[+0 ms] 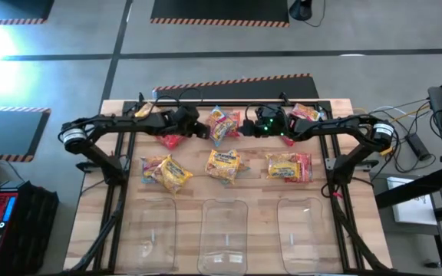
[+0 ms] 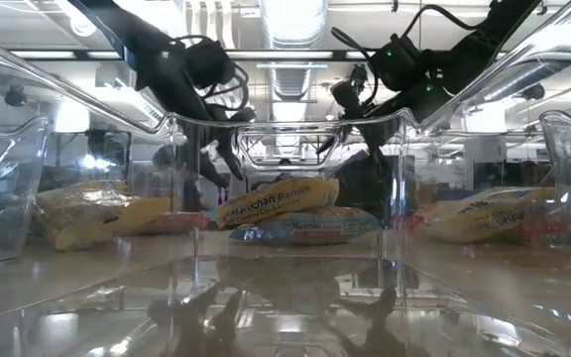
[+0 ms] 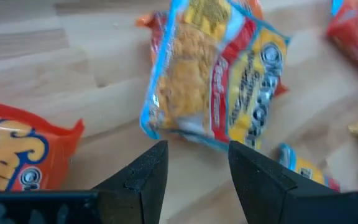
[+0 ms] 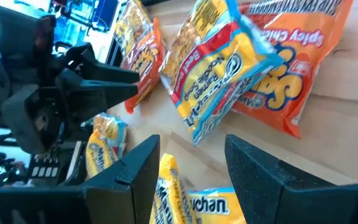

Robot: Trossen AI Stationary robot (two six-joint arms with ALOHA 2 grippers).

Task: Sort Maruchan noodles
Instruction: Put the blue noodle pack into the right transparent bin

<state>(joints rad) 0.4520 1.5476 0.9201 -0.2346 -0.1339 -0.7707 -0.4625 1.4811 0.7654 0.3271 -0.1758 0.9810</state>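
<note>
- The left gripper (image 1: 206,130) hangs over the far middle of the wooden worktop (image 1: 252,192). Its jaws are spread apart and hold nothing.
- The right gripper (image 1: 245,127) comes in from the other side, close to the left one. Its jaws are spread too, and they are empty.
- Between the two grippers lies a blue-edged noodle packet (image 1: 222,125). It has red and yellow print. In the left wrist view this same packet (image 3: 213,74) lies just past the two dark fingers (image 3: 143,177), not touching them.
- In the right wrist view the packet (image 4: 219,74) leans on an orange packet (image 4: 291,68) behind it.
- A red packet (image 1: 173,141) lies on the worktop under the left arm.
- One more packet (image 1: 304,113) sits at the far right, by the right arm.
- A small yellow packet (image 1: 143,110) sits at the far left edge.
- Closer in, three little piles lie in a row: a left pile (image 1: 166,172), a middle pile (image 1: 223,165) and a right pile (image 1: 290,167).
- At the near edge stand three clear bins: the left bin (image 1: 150,230), the middle bin (image 1: 225,238) and the right bin (image 1: 301,230). No packet is in them.
</note>
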